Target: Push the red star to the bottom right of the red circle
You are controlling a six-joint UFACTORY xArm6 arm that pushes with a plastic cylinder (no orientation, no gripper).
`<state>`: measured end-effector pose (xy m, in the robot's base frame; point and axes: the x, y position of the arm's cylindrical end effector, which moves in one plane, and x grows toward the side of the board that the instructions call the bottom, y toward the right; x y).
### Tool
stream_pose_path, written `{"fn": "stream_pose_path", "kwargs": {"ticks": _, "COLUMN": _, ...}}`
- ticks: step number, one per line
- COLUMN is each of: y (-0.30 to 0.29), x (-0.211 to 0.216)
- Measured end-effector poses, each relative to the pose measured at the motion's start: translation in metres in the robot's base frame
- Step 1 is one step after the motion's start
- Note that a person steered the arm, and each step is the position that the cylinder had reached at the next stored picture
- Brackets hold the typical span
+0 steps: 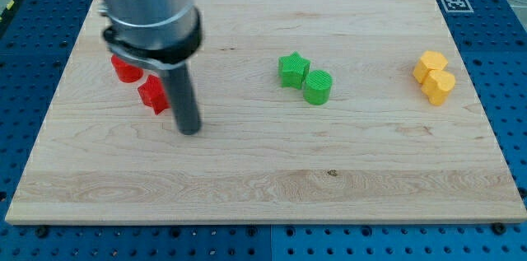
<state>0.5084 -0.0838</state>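
Observation:
The red star (153,95) lies at the view's left on the wooden board (263,179), just below and right of the red circle (125,69), which is partly hidden by the arm's grey body. My tip (190,129) rests on the board just right of and slightly below the red star, close to it; I cannot tell if it touches.
A green star (293,70) and a green cylinder (317,87) sit touching near the middle. Two yellow blocks, a hexagon (429,66) and a heart-like shape (440,86), sit at the view's right. A blue pegboard surrounds the board.

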Motion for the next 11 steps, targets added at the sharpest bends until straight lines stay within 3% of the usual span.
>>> {"fn": "stream_pose_path", "kwargs": {"ticks": 1, "y": 0.039, "x": -0.008}}
{"fn": "stream_pose_path", "kwargs": {"ticks": 3, "y": 0.01, "x": -0.049}}
{"fn": "stream_pose_path", "kwargs": {"ticks": 7, "y": -0.066, "x": -0.043}}
{"fn": "stream_pose_path", "kwargs": {"ticks": 8, "y": -0.059, "x": -0.038}}
{"fn": "stream_pose_path", "kwargs": {"ticks": 9, "y": -0.048, "x": -0.002}}
{"fn": "stream_pose_path", "kwargs": {"ticks": 10, "y": -0.068, "x": 0.007}}
{"fn": "stream_pose_path", "kwargs": {"ticks": 11, "y": -0.096, "x": -0.007}}
